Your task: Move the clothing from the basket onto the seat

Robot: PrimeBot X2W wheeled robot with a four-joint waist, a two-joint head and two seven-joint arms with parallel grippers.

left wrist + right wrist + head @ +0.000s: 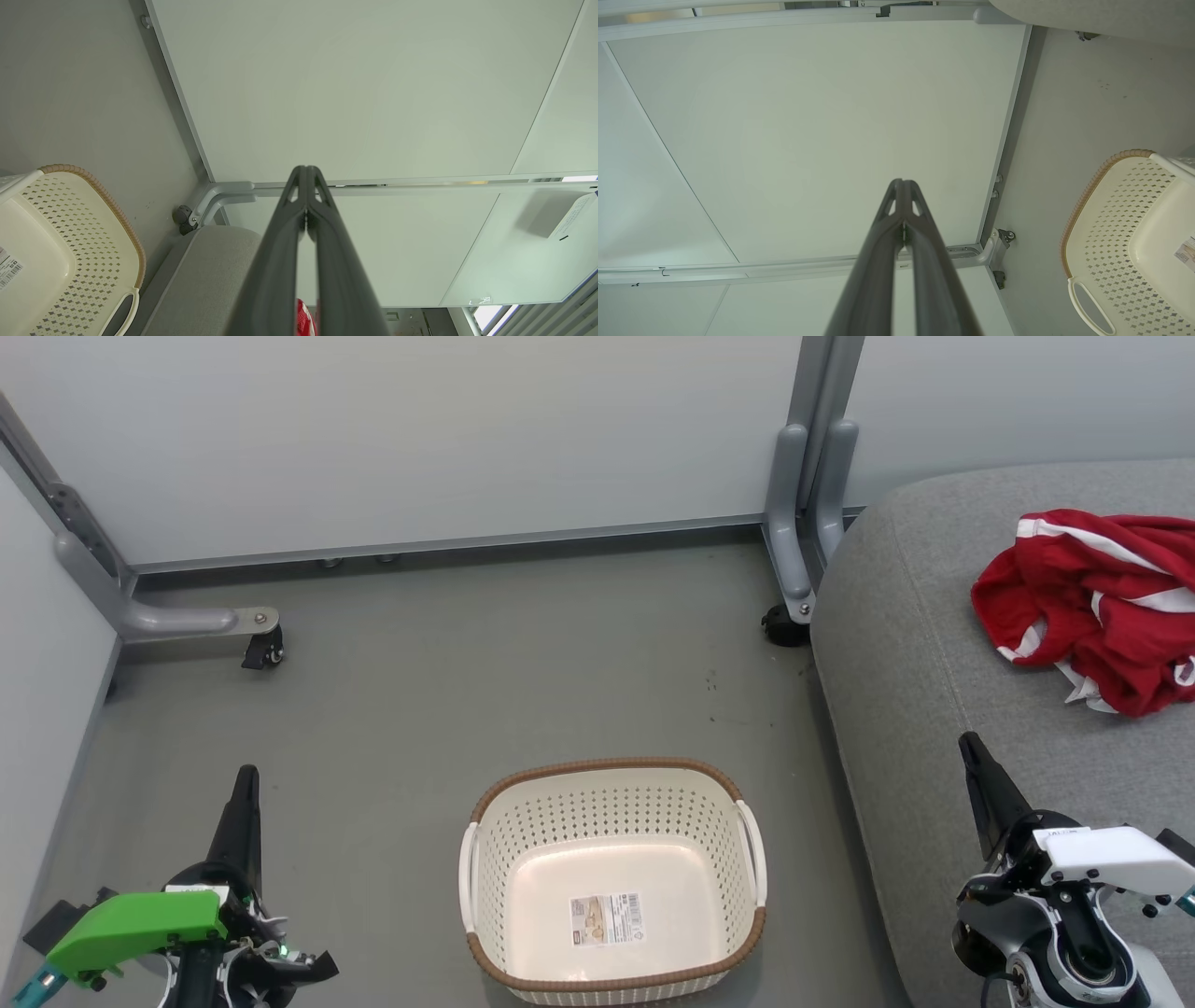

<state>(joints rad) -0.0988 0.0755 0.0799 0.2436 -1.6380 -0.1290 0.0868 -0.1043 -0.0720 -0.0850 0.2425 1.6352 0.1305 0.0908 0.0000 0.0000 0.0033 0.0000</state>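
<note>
The cream basket (611,882) with its brown rim stands on the grey floor, nothing in it but a label. Red clothing (1102,607) with white stripes lies crumpled on the light grey seat (934,644) at the right. My left gripper (245,784) is at the lower left, well left of the basket, shut and empty. My right gripper (971,751) is at the lower right over the seat's front part, shut and empty, below the clothing. The left wrist view shows shut fingertips (306,170), the basket (70,252), the seat (210,275) and a red scrap of clothing (303,319). The right wrist view shows shut fingertips (903,183) and the basket (1125,242).
Pale partition walls (420,439) close off the back and left. Their grey feet with castors (263,649) (784,625) stand on the floor behind the basket. Open floor (467,681) lies between the walls and the basket.
</note>
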